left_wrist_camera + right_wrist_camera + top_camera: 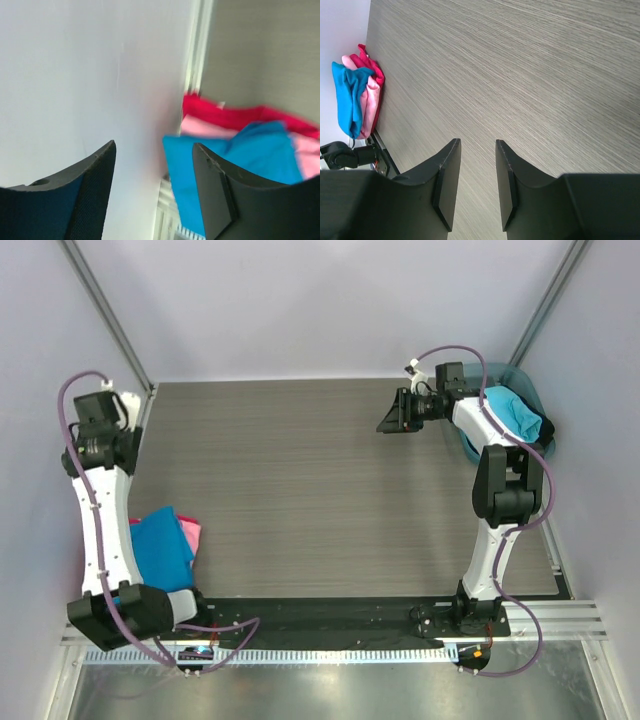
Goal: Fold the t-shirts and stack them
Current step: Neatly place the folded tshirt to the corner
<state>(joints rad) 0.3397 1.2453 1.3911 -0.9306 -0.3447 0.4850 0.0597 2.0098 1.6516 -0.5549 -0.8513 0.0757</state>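
Seen from above, a grey wood-grain table (300,490) sits between pale walls, with two robot arms bolted at its near edge.

A small stack of folded shirts lies at the near-left edge of the table, just beside the left arm's base. The blue shirt (160,545) is on top. The pink shirt (190,533) lies under it, sticking out on the right side. The wrist views also show red cloth (225,116) under the pink.

The left arm reaches up along the table's left edge, close to the wall. From its wrist camera, the left gripper (155,195) has its two dark fingers wide apart with nothing between them. The wall and the stack show behind them, slightly blurred.

The right arm stretches to the far-right corner. There a cyan shirt (512,412) lies bunched in a teal tub (530,390), partly hidden by the arm. The right gripper (477,185) points left over bare table, away from the tub. Its fingers stand apart with a narrow gap and hold nothing.
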